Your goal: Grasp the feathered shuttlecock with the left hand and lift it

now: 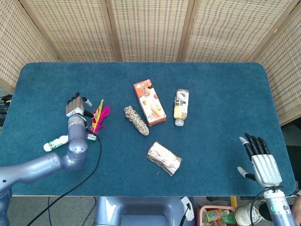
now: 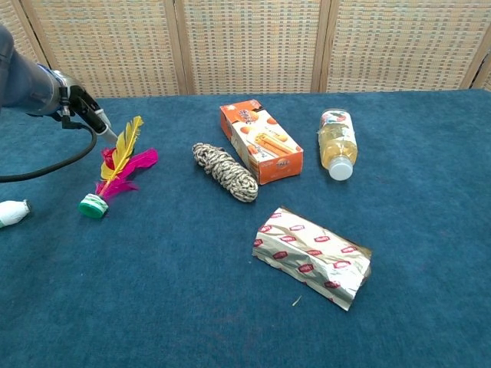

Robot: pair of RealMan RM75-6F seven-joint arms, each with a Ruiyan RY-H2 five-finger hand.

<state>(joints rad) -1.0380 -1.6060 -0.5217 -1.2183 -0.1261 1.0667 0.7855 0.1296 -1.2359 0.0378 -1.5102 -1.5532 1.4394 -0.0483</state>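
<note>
The feathered shuttlecock (image 1: 100, 115) lies flat on the blue table (image 1: 216, 84), left of centre, with pink and yellow feathers pointing away from me and its green base (image 2: 92, 205) nearest me. My left hand (image 1: 75, 107) hovers just left of the feathers, fingers extended and apart, holding nothing. In the chest view the left hand (image 2: 83, 110) sits above and left of the shuttlecock (image 2: 123, 157), its fingertips close to the yellow feather tip. My right hand (image 1: 261, 162) stays by the table's front right edge, fingers spread and empty.
A coiled rope bundle (image 1: 136, 120), an orange box (image 1: 149, 102), a lying bottle (image 1: 181, 107) and a foil packet (image 1: 163, 158) sit right of the shuttlecock. A small white object (image 1: 55, 143) lies left of it. A black cable (image 1: 91, 169) trails from my left wrist.
</note>
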